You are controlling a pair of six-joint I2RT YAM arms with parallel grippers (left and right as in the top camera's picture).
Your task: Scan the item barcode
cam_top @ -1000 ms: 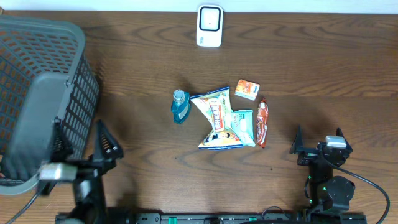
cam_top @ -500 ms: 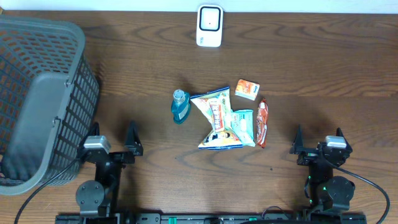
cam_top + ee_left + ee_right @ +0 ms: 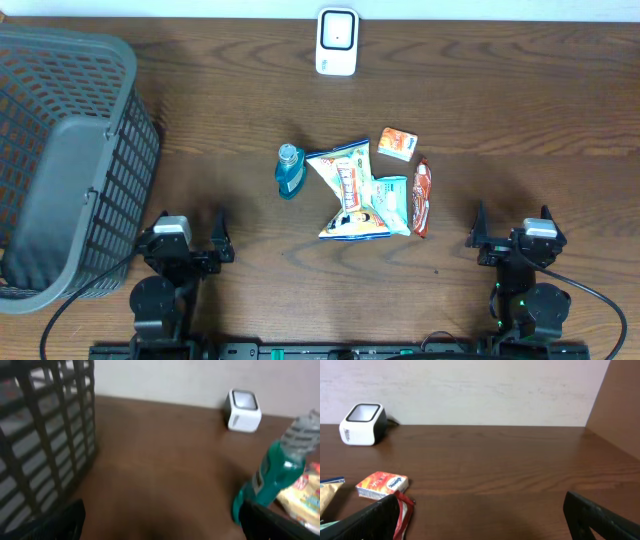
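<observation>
The items lie in a cluster mid-table: a blue bottle [image 3: 289, 170], a yellow snack bag [image 3: 347, 190], a teal pack [image 3: 392, 200], a small orange box [image 3: 398, 143] and a red wrapper [image 3: 422, 196]. The white barcode scanner [image 3: 337, 42] stands at the far edge. My left gripper [image 3: 190, 240] is open and empty at the front left, well short of the bottle [image 3: 272, 477]. At the front right, my right gripper [image 3: 511, 232] is also open and empty, with the orange box [image 3: 382, 484] and the red wrapper [image 3: 404, 510] ahead to its left.
A large grey mesh basket [image 3: 60, 160] fills the left side, close to the left arm, and its wall [image 3: 45, 435] shows in the left wrist view. The scanner [image 3: 242, 410] stands against the pale back wall. Bare wood lies ahead of the right gripper [image 3: 480, 520].
The left arm has swung right, away from the basket, and is still moving at the front edge facing the items. The right arm and the items have not moved.
</observation>
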